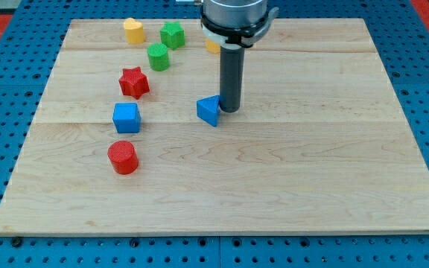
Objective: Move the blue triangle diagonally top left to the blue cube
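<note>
The blue triangle point(208, 110) lies near the middle of the wooden board point(289, 186). My tip point(230, 110) stands right against its right side, touching or nearly touching it. The blue cube point(126, 117) sits to the view's left of the triangle, about level with it and slightly lower. The rod rises from the tip to the arm's grey body at the view's top.
A red star point(134, 82) lies above the blue cube, a red cylinder point(123, 157) below it. Two green blocks point(158, 56) point(172, 35) and a yellow block point(133, 30) sit at the top left. Another yellow block point(211, 46) is mostly hidden behind the rod.
</note>
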### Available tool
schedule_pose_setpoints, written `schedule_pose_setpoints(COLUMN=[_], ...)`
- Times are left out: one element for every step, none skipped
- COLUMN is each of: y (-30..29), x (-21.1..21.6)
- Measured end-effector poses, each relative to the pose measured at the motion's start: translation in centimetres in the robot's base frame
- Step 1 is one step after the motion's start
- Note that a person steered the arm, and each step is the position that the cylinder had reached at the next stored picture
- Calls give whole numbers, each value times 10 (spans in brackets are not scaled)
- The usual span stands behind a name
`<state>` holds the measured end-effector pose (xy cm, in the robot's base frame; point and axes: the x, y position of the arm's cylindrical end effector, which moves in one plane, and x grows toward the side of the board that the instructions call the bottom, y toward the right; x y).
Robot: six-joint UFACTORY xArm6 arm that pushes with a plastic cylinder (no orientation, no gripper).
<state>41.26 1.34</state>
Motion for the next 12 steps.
schedule_pose_setpoints(y=[-20, -10, -8, -8, -8, -9, -35, -74, -105, -133, -120, -106], x=[9, 15, 15, 15, 20, 24, 24, 6, -11, 0, 26, 43])
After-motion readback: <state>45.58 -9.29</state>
